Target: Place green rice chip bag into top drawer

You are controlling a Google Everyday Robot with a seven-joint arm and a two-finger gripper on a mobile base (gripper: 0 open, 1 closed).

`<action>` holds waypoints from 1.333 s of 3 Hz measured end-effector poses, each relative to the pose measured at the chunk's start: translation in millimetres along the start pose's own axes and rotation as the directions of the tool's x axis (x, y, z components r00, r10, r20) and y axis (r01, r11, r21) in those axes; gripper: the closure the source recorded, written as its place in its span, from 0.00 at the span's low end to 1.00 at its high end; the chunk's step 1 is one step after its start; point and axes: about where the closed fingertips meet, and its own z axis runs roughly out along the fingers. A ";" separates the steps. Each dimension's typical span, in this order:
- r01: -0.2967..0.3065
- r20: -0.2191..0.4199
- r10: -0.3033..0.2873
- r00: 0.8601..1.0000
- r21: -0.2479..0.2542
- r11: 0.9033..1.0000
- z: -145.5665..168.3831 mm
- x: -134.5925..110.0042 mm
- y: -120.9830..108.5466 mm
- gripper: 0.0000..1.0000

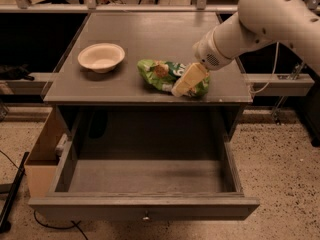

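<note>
Grey worktop (150, 34) holds the green rice chip bag (161, 73); the pincer (187, 80) meets its three-o'clock end, grip impossible to tell. Seemingly the grasp step; next, lift it toward six o'clock into the open top drawer (145, 176).

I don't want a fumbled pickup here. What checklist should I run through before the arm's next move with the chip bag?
1. top drawer pulled open: ok.
2. green rice chip bag lying on the tabletop, near its front edge: ok.
3. gripper down at the bag's right end: ok.
4. Firm hold on the bag: cannot tell.
5. white bowl apart from the bag: ok.
6. Bag lifted off the tabletop: not ok.
</note>
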 end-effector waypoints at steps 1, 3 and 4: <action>-0.022 -0.006 0.022 1.000 -0.012 1.000 16.7 4.7 3.5 0.00; -0.063 -0.017 0.062 0.998 -0.039 0.997 37.2 8.4 19.4 0.18; -0.063 -0.017 0.062 0.998 -0.039 0.997 37.2 8.4 19.4 0.41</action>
